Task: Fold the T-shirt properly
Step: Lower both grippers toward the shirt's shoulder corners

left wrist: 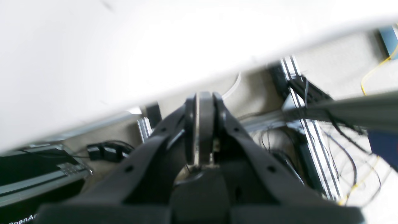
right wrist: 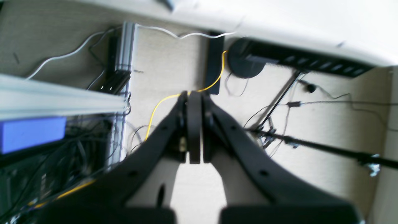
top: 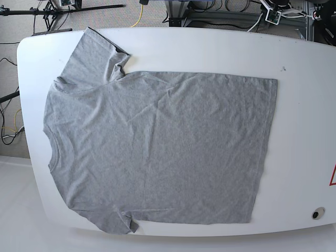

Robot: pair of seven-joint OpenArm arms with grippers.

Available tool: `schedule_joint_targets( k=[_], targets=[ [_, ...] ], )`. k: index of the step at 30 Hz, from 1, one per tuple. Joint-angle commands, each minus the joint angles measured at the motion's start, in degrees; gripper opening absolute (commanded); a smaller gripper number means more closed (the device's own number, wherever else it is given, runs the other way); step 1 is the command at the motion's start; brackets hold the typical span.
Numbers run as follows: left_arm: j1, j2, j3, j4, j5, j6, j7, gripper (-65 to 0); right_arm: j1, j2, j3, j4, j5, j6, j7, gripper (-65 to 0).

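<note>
The heather-grey T-shirt (top: 157, 147) lies flat and spread out on the white table (top: 304, 105) in the base view, plain side up, neck toward the left edge, hem toward the right. One sleeve reaches the far left corner, the other lies at the near edge. Parts of both arms appear at the top edge of the base view. My left gripper (left wrist: 203, 102) is shut with nothing between its fingers, held off the table's edge above the floor. My right gripper (right wrist: 194, 99) is likewise shut and empty, hanging over the floor beside the table. Only a tip of the shirt's sleeve shows at the top edge of the right wrist view.
A small dark mark (top: 283, 68) and a round hole (top: 316, 213) sit on the table's right part. Beyond the table are aluminium frame rails (left wrist: 306, 124), cables, a yellow cord (right wrist: 161, 102) and a tripod leg (right wrist: 326, 149) on the carpet.
</note>
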Motion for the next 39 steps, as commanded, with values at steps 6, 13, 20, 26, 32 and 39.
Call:
schedule_joint_targets(
  k=[6, 13, 20, 26, 32, 39],
  targets=[
    [-0.61, 0.25, -2.47, 6.67, -0.97, -0.23, -0.94, -65.0, 0.55, 0.11, 4.97, 6.36, -0.27, 0.55, -1.97, -65.0],
    [-4.49, 0.73, -5.43, 11.80, -1.38, -4.10, -1.65, -64.6, 5.81, -1.78, 7.57, 7.91, -0.26, 1.09, -1.64, -64.8],
    [-7.23, 0.69, -5.02, 12.66, -3.14, -4.92, -2.38, -63.4, 8.91, -1.87, 11.20, 7.15, 6.28, 1.49, -3.23, -62.1],
    [-8.80, 0.37, -4.26, 10.41, -6.65, -4.44, -1.80, -58.6, 11.41, -1.22, 15.21, 6.40, 21.82, 1.18, -5.54, -49.2],
    [-9.64, -0.12, -4.51, 9.88, -10.41, -5.48, -1.28, -50.9, 12.93, -0.73, 17.63, 5.68, 35.60, 5.71, -6.48, -38.2],
    [-11.47, -0.45, -5.39, 9.30, -14.88, -11.82, 0.55, -49.1, 15.33, -0.77, 19.12, 4.42, 43.08, 16.17, -9.03, -38.2]
  ],
)
